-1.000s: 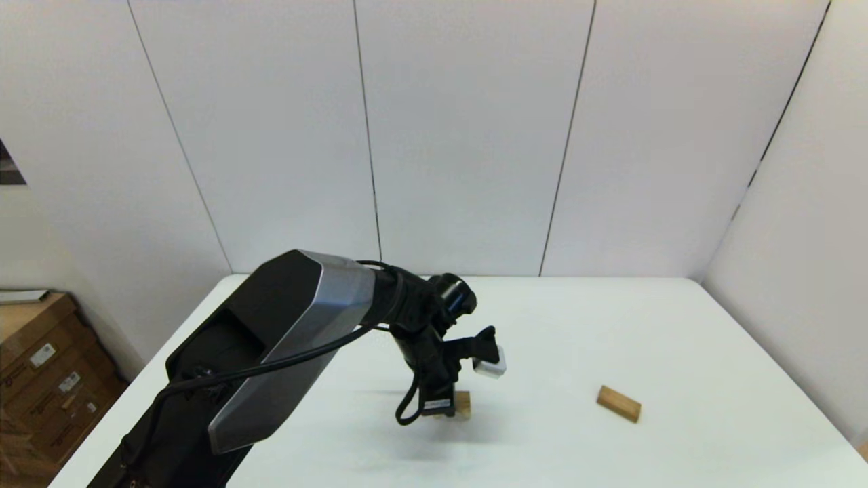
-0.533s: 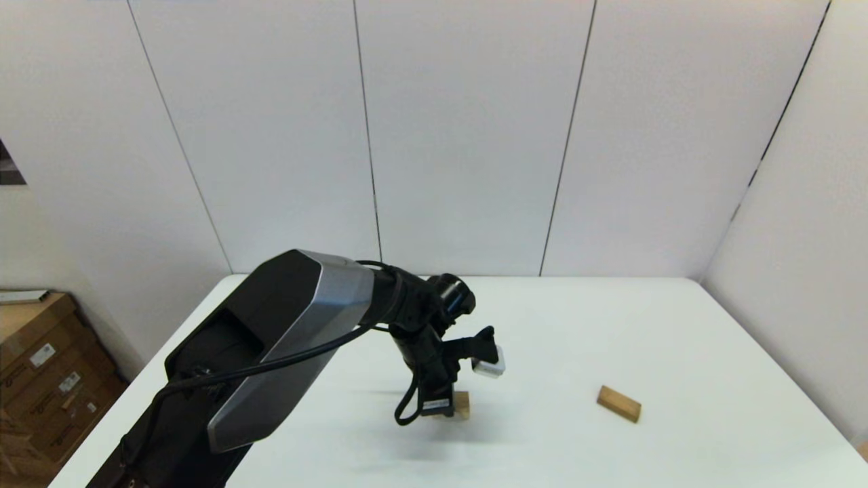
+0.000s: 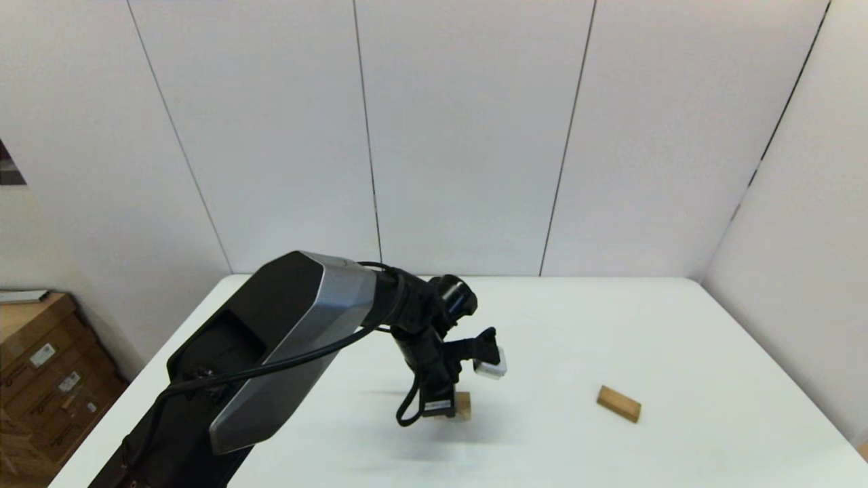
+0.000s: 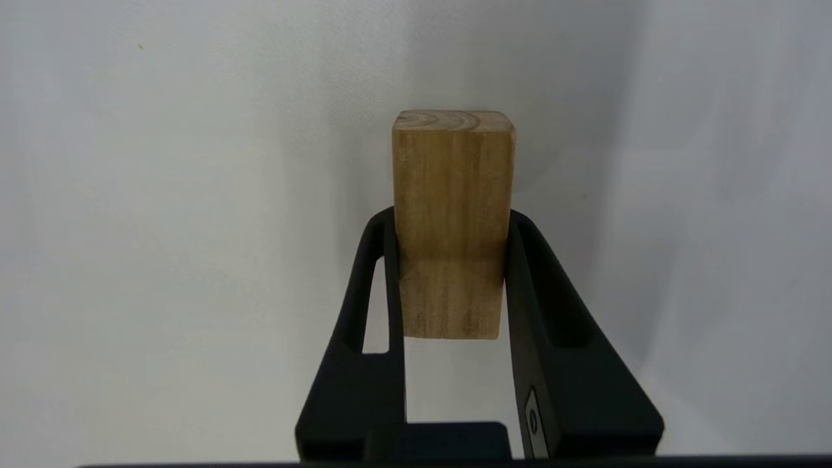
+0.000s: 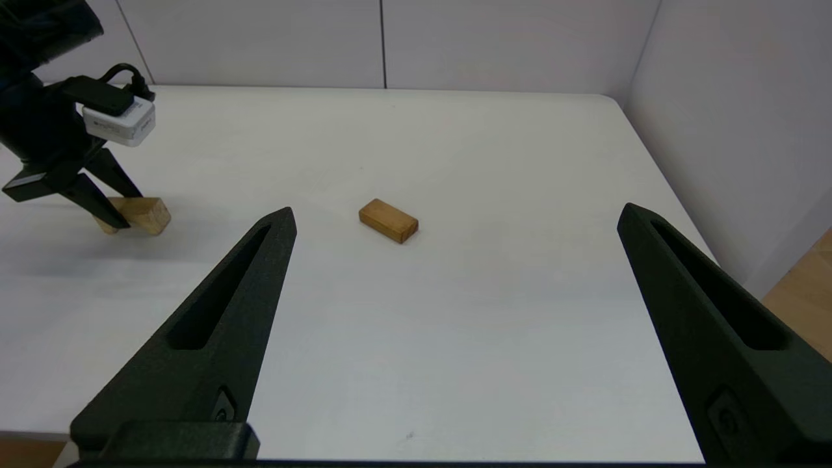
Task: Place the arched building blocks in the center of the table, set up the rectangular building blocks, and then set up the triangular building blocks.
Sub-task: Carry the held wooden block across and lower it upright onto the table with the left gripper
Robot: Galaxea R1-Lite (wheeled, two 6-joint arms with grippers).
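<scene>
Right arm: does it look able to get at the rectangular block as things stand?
Probably yes. The right gripper is open, and the rectangular block lies flat on bare table ahead of it. The left gripper, clamped on another block, stands well aside.

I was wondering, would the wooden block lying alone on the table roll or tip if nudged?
Probably neither. The rectangular block lies flat on a broad face on the table, so it should slide. Solid wood suggests stiffness. The smooth white surface may make it skid easily.

White panelled walls (image 3: 461, 135), cardboard boxes (image 3: 47, 379).
</scene>
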